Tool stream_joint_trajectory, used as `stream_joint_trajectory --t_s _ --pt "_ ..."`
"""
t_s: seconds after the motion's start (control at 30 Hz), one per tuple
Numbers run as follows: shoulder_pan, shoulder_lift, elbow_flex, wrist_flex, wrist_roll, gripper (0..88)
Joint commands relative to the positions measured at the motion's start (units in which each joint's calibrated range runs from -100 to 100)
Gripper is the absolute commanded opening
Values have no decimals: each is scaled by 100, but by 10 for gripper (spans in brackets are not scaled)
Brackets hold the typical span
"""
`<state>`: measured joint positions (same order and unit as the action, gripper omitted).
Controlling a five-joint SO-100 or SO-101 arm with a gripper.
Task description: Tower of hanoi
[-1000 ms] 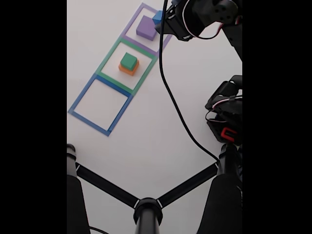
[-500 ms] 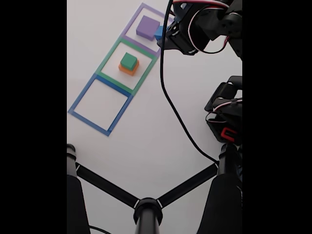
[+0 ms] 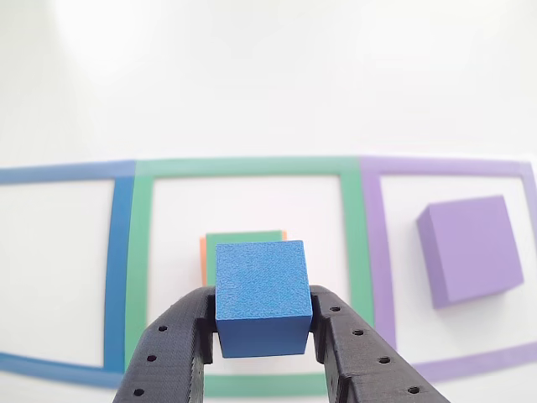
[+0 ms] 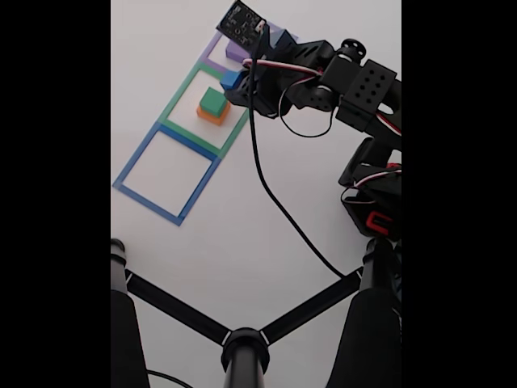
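Note:
My gripper (image 3: pixel 263 312) is shut on the small blue cube (image 3: pixel 262 294), with one black finger on each side of it. In the fixed view the blue cube (image 4: pixel 231 80) hangs in the gripper (image 4: pixel 234 84) just right of the green block (image 4: pixel 213 100), which sits on the orange block (image 4: pixel 212 116). In the other view the green block (image 3: pixel 243 238) and a sliver of the orange block (image 3: pixel 202 252) show just behind the cube. The flat purple block (image 3: pixel 470 250) lies alone to the right. The arm partly covers the purple block (image 4: pixel 234 52) in the fixed view.
Three tape squares lie in a row: blue (image 4: pixel 166 171), green (image 4: pixel 179 99) around the stack, purple (image 3: pixel 373 252) around the purple block. A black cable (image 4: pixel 275 194) trails over the table. The arm's base (image 4: pixel 376 194) stands at right, black stand legs (image 4: pixel 242 339) below.
The gripper has carried the blue cube away from the purple block's side toward the green and orange stack, and the arm now reaches further left in the fixed view.

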<state>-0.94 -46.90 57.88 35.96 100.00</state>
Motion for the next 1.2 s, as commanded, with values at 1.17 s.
stream_joint_trajectory --t_s 1.17 --pt "-70 3103 2204 -7266 0 19"
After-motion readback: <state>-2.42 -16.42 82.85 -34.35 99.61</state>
